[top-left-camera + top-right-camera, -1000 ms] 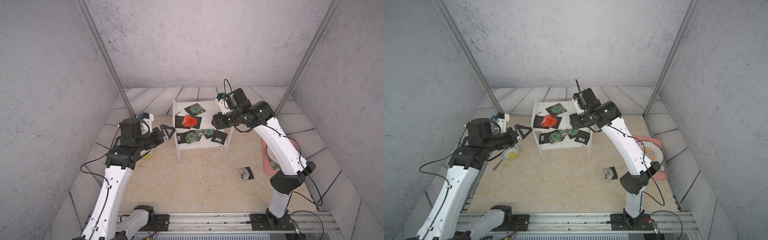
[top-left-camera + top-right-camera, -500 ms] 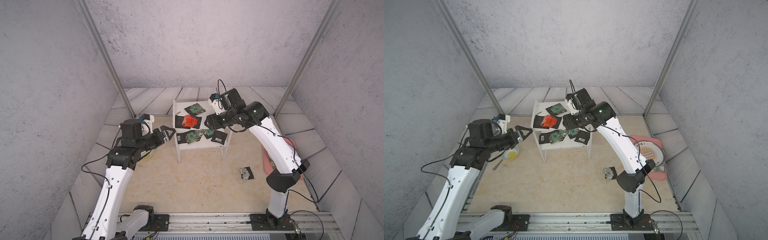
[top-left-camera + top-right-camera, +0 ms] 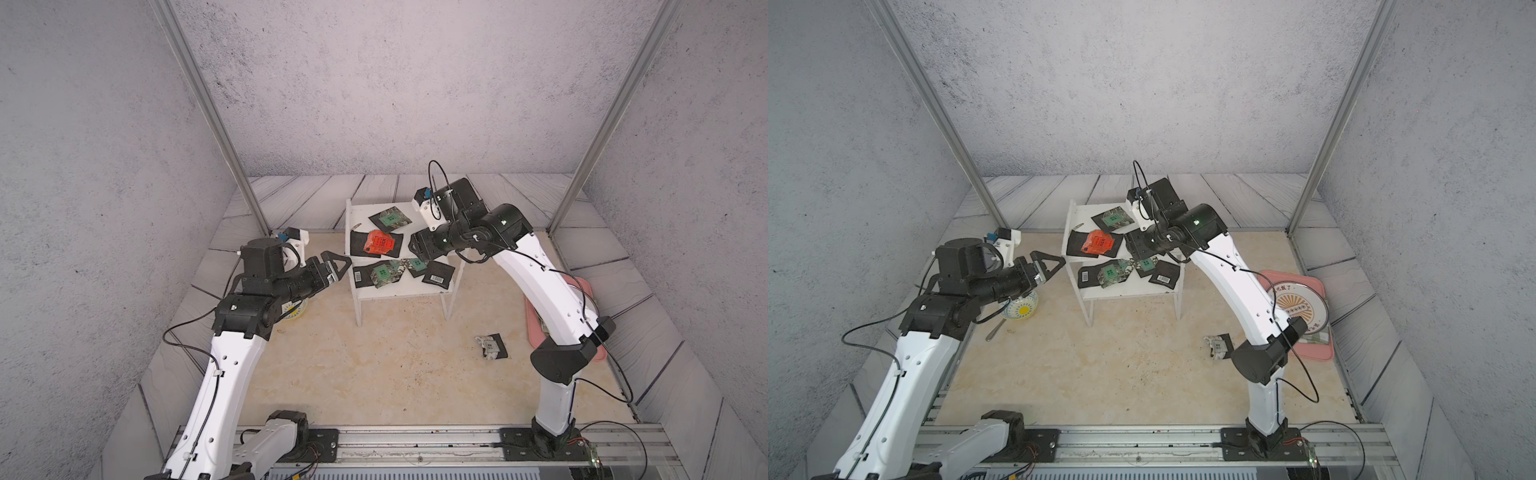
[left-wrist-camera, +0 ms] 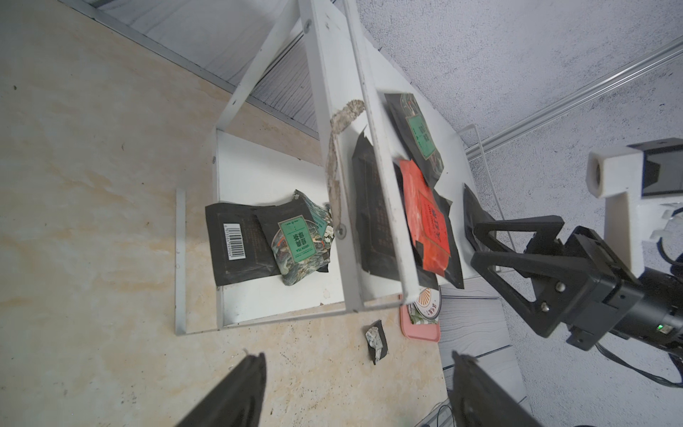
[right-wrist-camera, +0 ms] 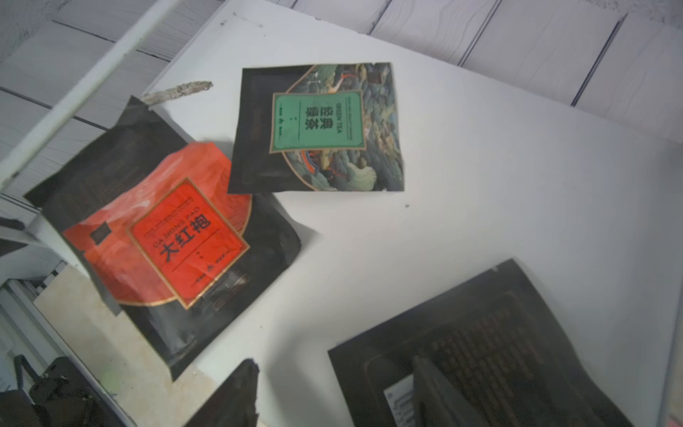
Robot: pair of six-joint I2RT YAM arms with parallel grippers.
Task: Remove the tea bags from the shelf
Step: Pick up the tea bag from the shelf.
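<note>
Jaws of the left arm [image 3: 232, 365] stood released and empty, just beside the left panel of the shelf [image 3: 399, 291]. Tea bags [image 3: 380, 274] lay scattered over both boards, the red-orange sachet [image 3: 378, 243] on the upper one atop a black one. Jaws of the right arm [image 3: 536, 274] hung spread above that board's right part, over a black sachet [image 5: 499, 332], gripping nothing. One crumpled sachet [image 3: 491, 345] lay on the surface [image 3: 374, 374], near the pink tray [image 3: 1320, 353].

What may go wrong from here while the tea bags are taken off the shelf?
The red tea bag lies on a black tea bag overhanging the shelf edge; pinching one may drag the other off. The left arm's open jaws sit close to the shelf side and might shove it.
</note>
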